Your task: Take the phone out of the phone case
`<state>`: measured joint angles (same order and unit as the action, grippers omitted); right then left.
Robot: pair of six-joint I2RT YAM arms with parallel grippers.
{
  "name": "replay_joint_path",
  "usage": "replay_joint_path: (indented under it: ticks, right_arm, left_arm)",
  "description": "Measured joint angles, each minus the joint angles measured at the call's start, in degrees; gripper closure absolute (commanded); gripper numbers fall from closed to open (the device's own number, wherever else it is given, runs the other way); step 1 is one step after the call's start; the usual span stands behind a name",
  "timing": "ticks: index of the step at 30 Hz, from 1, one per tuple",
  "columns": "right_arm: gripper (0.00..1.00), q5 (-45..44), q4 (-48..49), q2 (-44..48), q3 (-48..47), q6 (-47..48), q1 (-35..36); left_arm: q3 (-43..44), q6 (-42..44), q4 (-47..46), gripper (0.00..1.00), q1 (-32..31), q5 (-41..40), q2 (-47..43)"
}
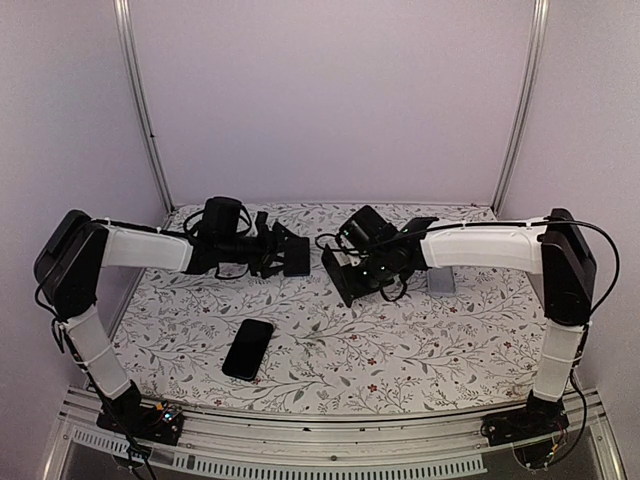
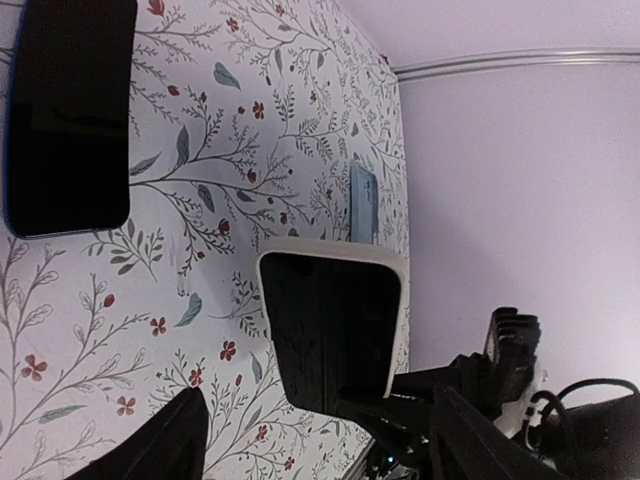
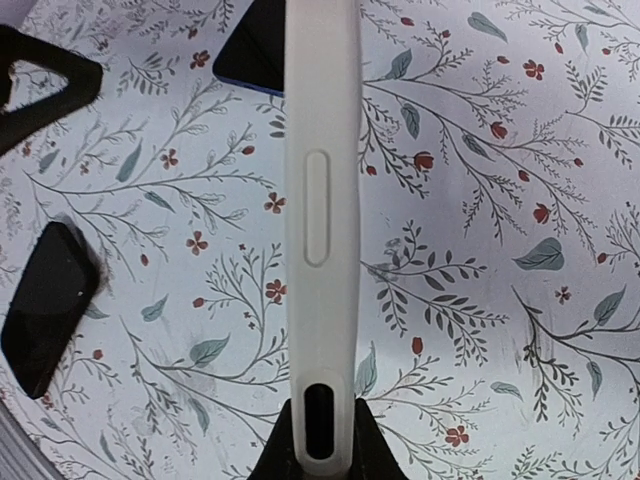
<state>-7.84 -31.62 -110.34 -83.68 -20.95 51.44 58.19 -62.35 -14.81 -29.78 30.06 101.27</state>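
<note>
A: Right pincer (image 3: 320, 448), what was it doing?
B: It was clamped tight on the near end of the cream phone case (image 3: 320, 200). The case stood edge-on to that wrist camera, with a long button and a slot on the side facing it. It was held up off the cloth.

A: Left pincer (image 2: 318, 430)?
B: It stood wide with nothing between its fingers. The case hung just ahead of it, dark screen side towards it. I couldn't tell any contact.

A: Where was the phone?
B: The black phone (image 1: 248, 348) was still in the case; another phone lay flat on the floral tablecloth (image 1: 400, 340). That other one was below the left pincer, toward the arm bases, and well apart from both pincers.

A: Anything further out?
B: A small grey block (image 1: 440, 281) lay on the cloth behind the right pincer, beside its forearm. It was too small to tell what it was.
</note>
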Motion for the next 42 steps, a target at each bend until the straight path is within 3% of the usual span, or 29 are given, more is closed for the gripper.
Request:
replay_joint_path:
  ticks: [8,16,27,34,42]
  right_arm:
    - [1.00,20.61,13.09,7.61,7.93,-4.66,-7.93]
    - [1.00,41.77,29.86,8.70,16.26,-13.42,-12.55]
    - [1.00,53.70,40.54,8.70,16.68,-20.41,-13.31]
    - [1.00,57.66,43.82,8.70,16.68,-23.26,-13.84]
    - [0.94,60.78,48.26,8.70,17.99,-25.57,-14.82]
  left_arm:
    - [-1.73,0.68,-3.23,0.24,0.22,2.64,-0.02]
    - [-1.75,0.11,-10.60,0.28,-0.02,7.10,-0.02]
    - [-1.03,-1.05,-15.13,0.33,-0.35,10.10,0.66]
    - [0.28,-3.06,-20.65,0.54,-0.94,12.66,1.46]
    - [0.39,-6.16,-26.80,0.94,-1.44,14.40,1.60]
